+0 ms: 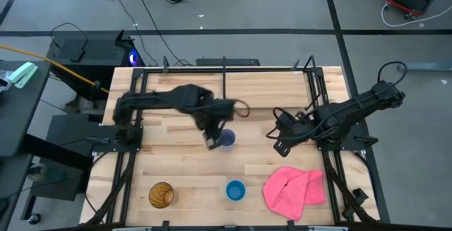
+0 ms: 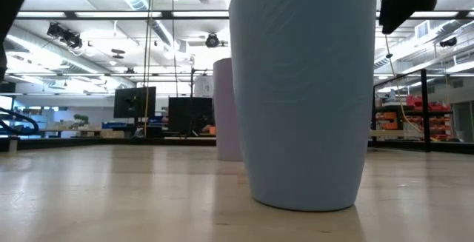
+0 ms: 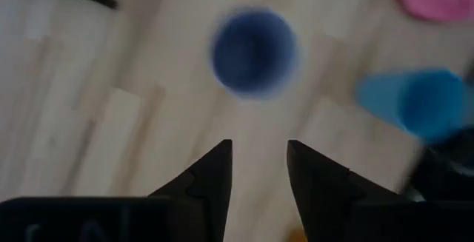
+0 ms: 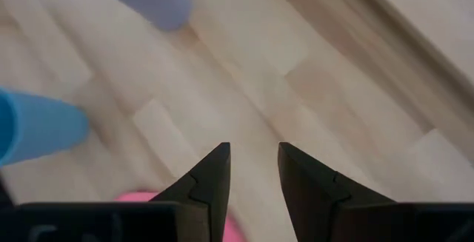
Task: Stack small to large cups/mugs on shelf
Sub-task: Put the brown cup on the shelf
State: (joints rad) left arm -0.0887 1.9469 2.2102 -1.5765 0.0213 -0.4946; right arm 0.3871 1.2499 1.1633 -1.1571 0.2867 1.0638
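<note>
- Left gripper [image 1: 214, 140], fingers slightly apart and empty, hovers at frame centre over the lavender cup [image 1: 226, 140].
- Blue cup [image 1: 235, 190] and amber cup [image 1: 161, 195]: lower edge of the wooden table [image 1: 176, 167].
- Right gripper [image 1: 277, 145], centre-right, parted, moving.
- Step, as judged: approaching a cup; next, descend and close.

Place: robotics lab or workshop | Evidence: monitors [image 2: 135, 101] on benches behind the wooden table [image 1: 183, 178]; ceiling strip lights; grey floor [image 1: 282, 8] with loose cables beyond it.
</note>
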